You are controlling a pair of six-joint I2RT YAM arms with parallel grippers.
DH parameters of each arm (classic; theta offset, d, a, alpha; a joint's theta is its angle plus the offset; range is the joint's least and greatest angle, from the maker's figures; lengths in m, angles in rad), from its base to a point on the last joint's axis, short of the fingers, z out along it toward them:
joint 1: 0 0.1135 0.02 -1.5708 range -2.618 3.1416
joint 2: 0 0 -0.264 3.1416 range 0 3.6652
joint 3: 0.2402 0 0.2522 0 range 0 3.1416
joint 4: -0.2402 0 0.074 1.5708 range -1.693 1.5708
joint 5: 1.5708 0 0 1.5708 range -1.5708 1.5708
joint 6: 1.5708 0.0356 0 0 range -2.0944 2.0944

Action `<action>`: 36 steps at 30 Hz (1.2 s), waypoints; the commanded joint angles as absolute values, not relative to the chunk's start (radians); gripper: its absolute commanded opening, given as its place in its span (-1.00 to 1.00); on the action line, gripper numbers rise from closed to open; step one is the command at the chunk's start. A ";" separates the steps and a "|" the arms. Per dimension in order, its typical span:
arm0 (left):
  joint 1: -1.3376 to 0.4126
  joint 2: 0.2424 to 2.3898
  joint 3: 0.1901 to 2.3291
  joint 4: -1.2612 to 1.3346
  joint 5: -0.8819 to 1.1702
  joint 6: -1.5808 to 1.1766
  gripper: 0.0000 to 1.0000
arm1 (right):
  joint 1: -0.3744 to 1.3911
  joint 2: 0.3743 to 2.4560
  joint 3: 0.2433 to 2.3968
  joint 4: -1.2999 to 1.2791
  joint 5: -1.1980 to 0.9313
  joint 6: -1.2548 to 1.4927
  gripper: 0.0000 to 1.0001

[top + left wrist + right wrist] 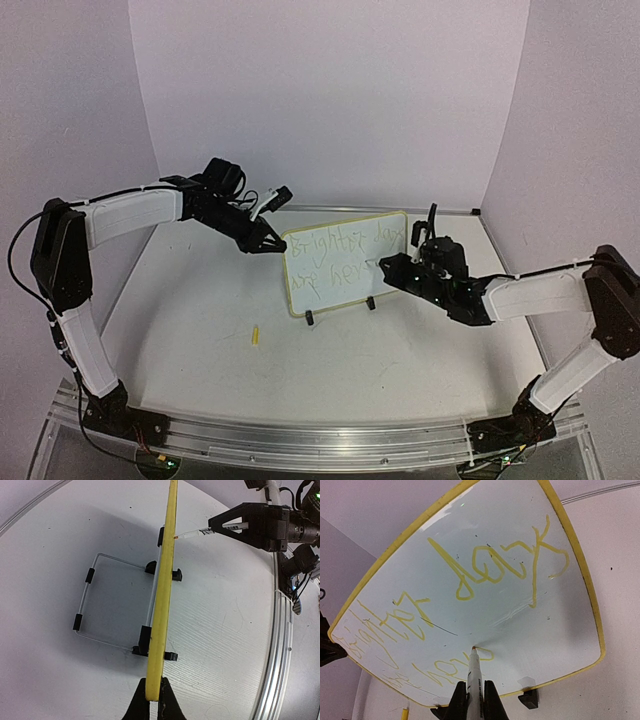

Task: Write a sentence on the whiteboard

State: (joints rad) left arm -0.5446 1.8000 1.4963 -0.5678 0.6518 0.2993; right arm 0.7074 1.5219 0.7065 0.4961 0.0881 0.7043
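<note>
The whiteboard [345, 270] stands upright on its black clip feet [310, 318] at mid table. My left gripper [272, 243] is shut on its left edge; in the left wrist view the yellow rim [162, 605] runs edge-on into the pinching left gripper [153, 682]. My right gripper [475, 685] is shut on a white marker [472, 672] whose tip touches the board's face [560, 630]. The sentence [448, 566] is yellow handwriting in two lines; the tip sits at the end of the lower line. From the left wrist, the marker [195, 533] meets the board.
A small yellow cap [255, 335] lies on the table in front of the board. A wire stand [84, 600] extends behind the board. The aluminium rail [320, 435] runs along the near table edge, with walls close on three sides.
</note>
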 commanded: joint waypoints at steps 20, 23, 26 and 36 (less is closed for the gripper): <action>-0.548 1.746 1.493 -0.554 0.646 0.326 -1.00 | 0.704 1.579 0.681 0.482 0.134 0.792 -1.00; -0.548 1.746 1.493 -0.553 0.646 0.326 -1.00 | 0.704 1.566 0.684 0.482 0.152 0.783 -1.00; -0.548 1.746 1.493 -0.553 0.645 0.326 -1.00 | 0.705 1.543 0.688 0.484 0.167 0.769 -1.00; -0.548 1.743 1.491 -0.552 0.643 0.326 -1.00 | 0.704 1.454 0.623 0.488 0.177 0.748 -1.00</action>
